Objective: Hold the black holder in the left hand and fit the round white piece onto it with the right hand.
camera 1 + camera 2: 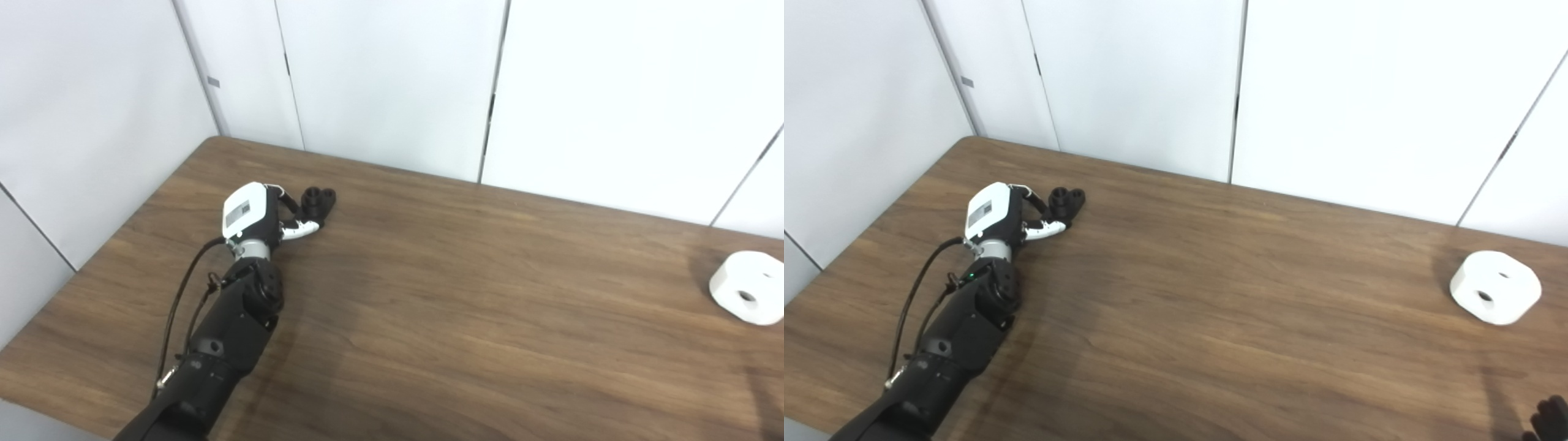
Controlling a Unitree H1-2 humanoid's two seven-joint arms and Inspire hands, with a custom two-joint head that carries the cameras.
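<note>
One black holder, one round white piece, far apart on the wooden table.

Left eye view: the left hand (260,214) reaches across the table (459,294) to the single black holder (317,202) near the far left; its fingers curl around it, though a firm grip cannot be confirmed. The one round white piece (748,286) sits at the right edge. Right eye view: same layout; only dark fingertips of the right hand (1546,419) show at the bottom right corner, so how it is set cannot be told.
</note>
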